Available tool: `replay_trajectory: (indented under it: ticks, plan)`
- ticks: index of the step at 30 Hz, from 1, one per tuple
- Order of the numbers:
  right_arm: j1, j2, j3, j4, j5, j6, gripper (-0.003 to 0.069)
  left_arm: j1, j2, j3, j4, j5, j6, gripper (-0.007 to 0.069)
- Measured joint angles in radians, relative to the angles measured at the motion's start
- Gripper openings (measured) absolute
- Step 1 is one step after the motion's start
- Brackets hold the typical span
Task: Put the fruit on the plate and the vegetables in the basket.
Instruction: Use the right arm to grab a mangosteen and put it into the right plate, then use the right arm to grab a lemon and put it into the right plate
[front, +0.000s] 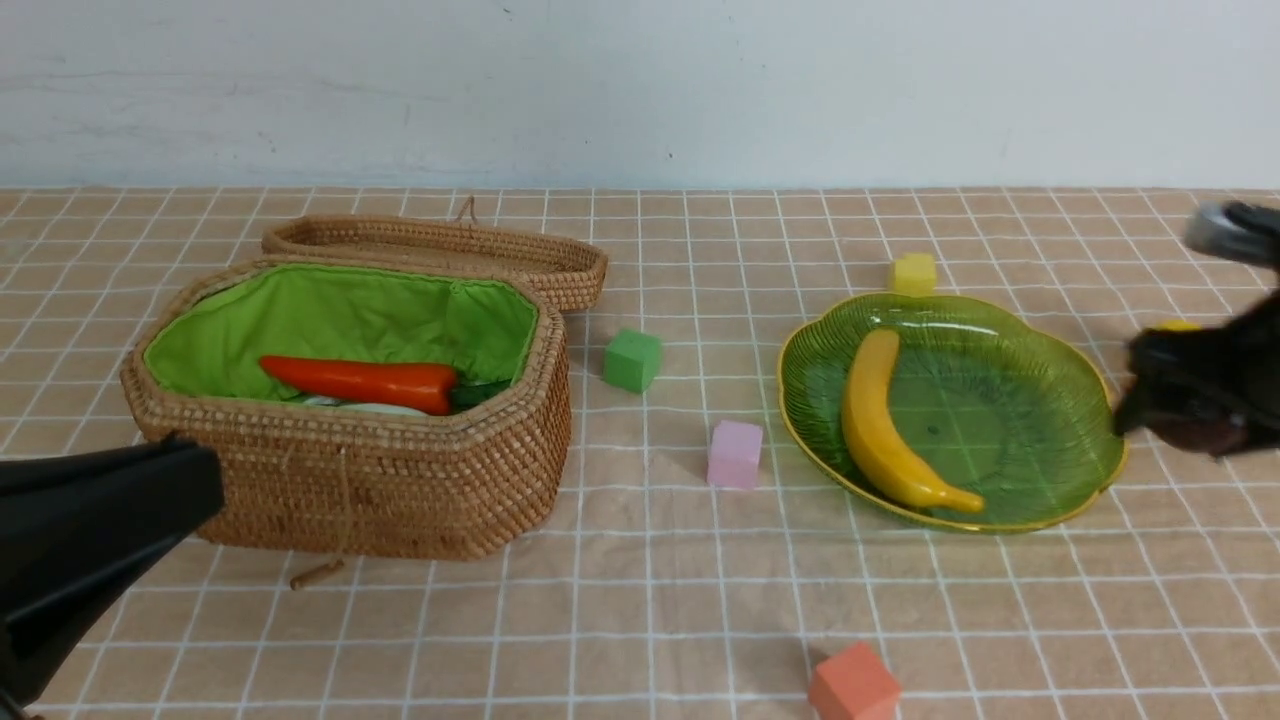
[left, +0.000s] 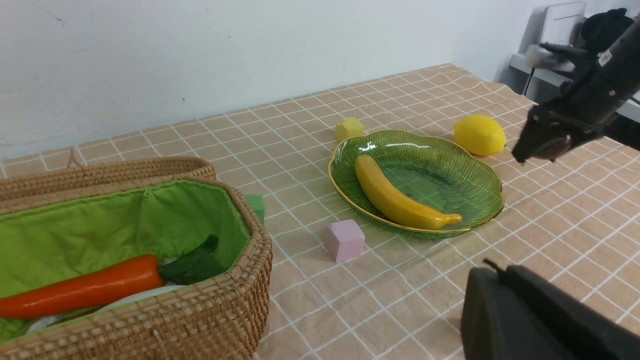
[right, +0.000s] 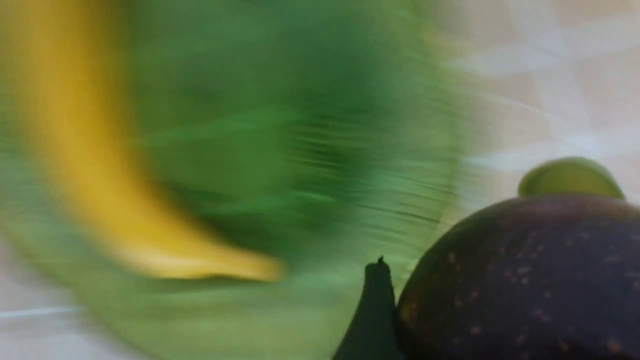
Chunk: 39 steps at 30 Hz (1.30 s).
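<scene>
The yellow banana (front: 885, 420) lies in the green glass plate (front: 1010, 340). My right gripper (front: 1190, 420) hovers blurred at the plate's right rim, holding the small round dark purple-brown fruit (right: 525, 270); one finger (right: 375, 310) presses its side. The lemon (left: 479, 135) rests on the cloth behind the plate's right side. In the open wicker basket (front: 400, 470) with green lining lie the orange carrot (front: 365, 383) and, under it, a white radish (front: 385, 408). My left gripper (front: 200, 480) is shut and empty, raised in front of the basket's left end.
The basket's lid (front: 450, 250) leans behind it. Foam cubes are scattered on the checked cloth: green (front: 632, 360), pink (front: 735, 453), yellow (front: 914, 273) behind the plate, orange (front: 853, 685) near the front edge.
</scene>
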Motion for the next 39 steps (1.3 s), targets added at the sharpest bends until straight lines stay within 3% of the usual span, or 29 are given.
replay_trajectory:
  ticks: [3, 6, 8, 11, 16, 20, 24, 27, 30, 37, 39]
  plan:
    - [0.102, 0.029, 0.000, 0.092, -0.132, -0.082, 0.0573, 0.000, 0.000, 0.000, 0.000, 0.000, 0.000, 0.0001]
    - [0.140, 0.088, 0.000, 0.102, -0.227, -0.138, 0.0576, 0.000, 0.000, 0.000, 0.000, -0.005, 0.000, 0.0001]
    - [0.148, 0.135, 0.000, 0.104, -0.269, -0.162, 0.0629, 0.000, 0.000, 0.000, 0.000, -0.017, 0.000, 0.0001]
    - [0.149, 0.171, 0.000, 0.104, -0.269, -0.171, 0.0679, 0.000, 0.000, 0.000, 0.001, -0.025, 0.000, 0.0001]
    - [0.137, 0.123, -0.014, 0.090, -0.177, -0.177, 0.0672, 0.000, 0.000, 0.000, 0.001, -0.035, 0.000, 0.0001]
    - [0.100, 0.040, -0.073, 0.045, -0.068, -0.121, 0.0635, 0.000, 0.000, 0.000, 0.001, -0.046, 0.000, 0.0001]
    - [-0.028, 0.024, -0.221, -0.114, 0.050, -0.024, 0.0533, 0.000, 0.000, 0.000, 0.001, -0.077, 0.000, 0.0001]
    - [-0.096, 0.084, -0.306, -0.170, 0.097, -0.021, 0.0514, 0.000, 0.000, 0.000, 0.001, -0.092, 0.000, 0.0001]
    - [-0.142, 0.192, -0.380, -0.190, 0.107, -0.053, 0.0538, 0.000, 0.000, 0.000, 0.001, -0.098, 0.000, 0.0001]
    - [-0.148, 0.376, -0.464, -0.191, 0.007, -0.176, 0.0670, 0.000, 0.000, 0.000, 0.001, -0.098, 0.000, 0.0001]
    - [-0.148, 0.419, -0.472, -0.200, -0.024, -0.180, 0.0676, 0.000, 0.000, 0.000, 0.001, -0.098, 0.000, 0.0001]
